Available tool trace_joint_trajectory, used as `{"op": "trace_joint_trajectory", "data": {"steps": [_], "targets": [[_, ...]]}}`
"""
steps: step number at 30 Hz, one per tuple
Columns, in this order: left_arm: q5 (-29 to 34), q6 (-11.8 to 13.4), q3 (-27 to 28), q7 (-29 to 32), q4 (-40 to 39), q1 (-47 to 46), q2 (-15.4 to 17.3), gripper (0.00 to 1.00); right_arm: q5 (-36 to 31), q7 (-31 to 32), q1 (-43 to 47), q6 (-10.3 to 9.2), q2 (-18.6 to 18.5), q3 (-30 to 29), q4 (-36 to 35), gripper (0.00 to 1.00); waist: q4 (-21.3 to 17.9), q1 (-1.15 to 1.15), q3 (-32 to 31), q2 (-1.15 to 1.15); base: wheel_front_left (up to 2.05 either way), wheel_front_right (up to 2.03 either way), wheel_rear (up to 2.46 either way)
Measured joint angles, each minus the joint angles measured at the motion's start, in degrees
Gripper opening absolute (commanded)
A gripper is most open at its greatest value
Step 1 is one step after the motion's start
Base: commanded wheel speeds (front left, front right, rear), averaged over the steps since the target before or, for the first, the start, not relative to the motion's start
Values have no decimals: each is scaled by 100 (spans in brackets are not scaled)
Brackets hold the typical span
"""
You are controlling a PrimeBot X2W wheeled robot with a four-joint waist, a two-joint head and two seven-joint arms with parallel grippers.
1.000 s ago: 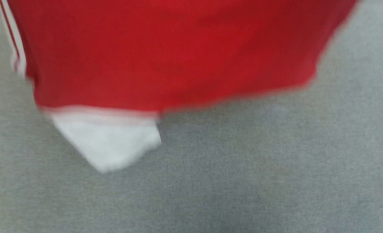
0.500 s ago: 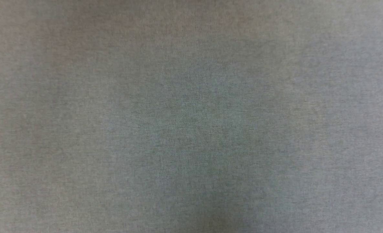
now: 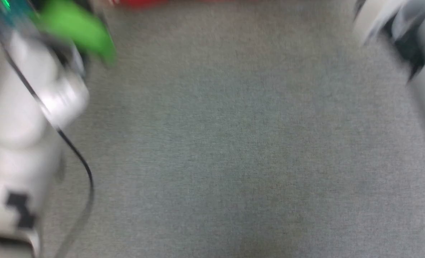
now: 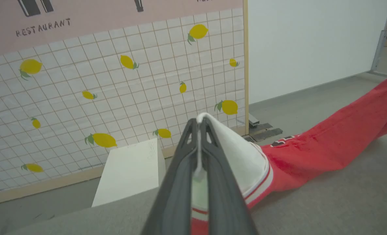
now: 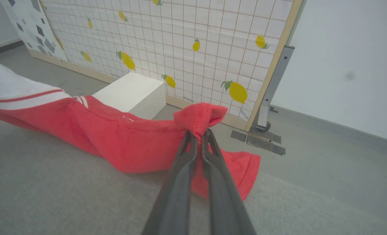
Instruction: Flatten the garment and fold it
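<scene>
The left tool (image 4: 198, 121) is closed on the garment (image 4: 327, 143) at its white sleeve (image 4: 239, 153), and the right tool (image 5: 199, 133) is closed on a red corner (image 5: 200, 116). The garment sags onto the worktop (image 5: 49, 195), so the flattening is unfinished and, I think, the folding is not begun.

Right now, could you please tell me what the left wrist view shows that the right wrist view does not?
Left wrist view: the left gripper shut on the white sleeve of the garment, with a RESTAURANT sign above. Right wrist view: the right gripper shut on a red corner of the garment, and a panel of grey shapes. Both: the red garment over the grey surface, the lemon-patterned wall and the white box.
</scene>
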Motion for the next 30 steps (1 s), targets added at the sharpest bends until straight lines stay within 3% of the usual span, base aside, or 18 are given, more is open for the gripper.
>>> {"op": "trace_joint_trajectory", "data": {"steps": [7,14,20,30], "targets": [[-205,91,-280,-4,-491,2056,20,0,564,-33,1578,0,-404,572,-293,0,120,-1,-611,0,0,0,0],[-470,227,-439,403,-1092,3602,501,0,936,186,2856,0,-903,891,-748,0,246,-1,-1297,0,0,0,0],[-703,390,-436,644,-1604,4575,898,0,1144,539,3789,0,-1284,725,-965,0,371,-1,-1870,0,0,0,0],[-1125,711,-468,798,-2340,6067,1159,0,1313,1500,5465,1,-1722,142,-1917,0,533,-1,-2703,0,0,0,0]]}}
